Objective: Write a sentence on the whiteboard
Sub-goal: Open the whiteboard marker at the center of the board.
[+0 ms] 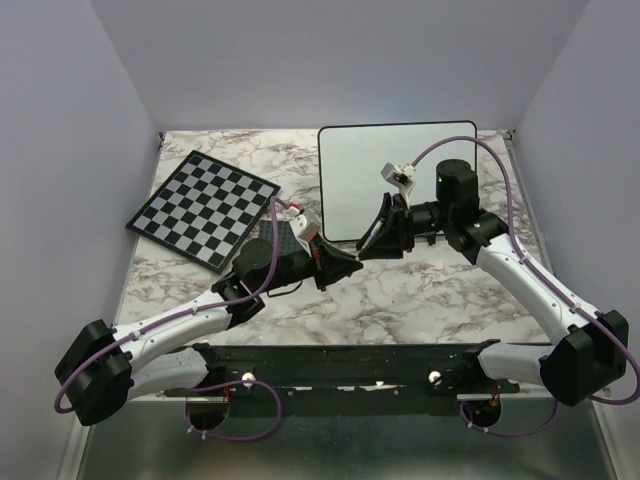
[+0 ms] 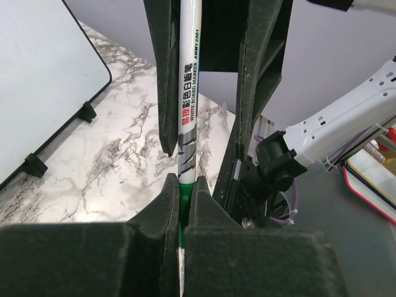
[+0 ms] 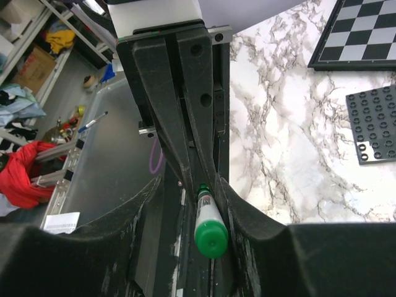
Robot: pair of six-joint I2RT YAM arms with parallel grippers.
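A white whiteboard marker [image 2: 189, 93] with green ends is held off the table between my two grippers. The left gripper [image 2: 187, 182] is shut on its green band. My right gripper [image 3: 195, 182] straddles the other end, where a rounded green tip [image 3: 211, 238] shows. The barrel rests against one finger and a gap is left at the other, so it is open. From above, the two grippers [image 1: 352, 262] [image 1: 375, 240] meet in front of the whiteboard [image 1: 400, 170]. The black-framed board [image 2: 43, 74] is blank; the sentence is not in view.
A chessboard [image 1: 205, 208] lies at the back left of the marble table. A dark grey studded plate [image 3: 374, 124] sits beside it, under my left arm. The whiteboard's small black feet [image 2: 86, 112] stand on the table. Cluttered shelves [image 3: 37, 55] lie beyond the table edge.
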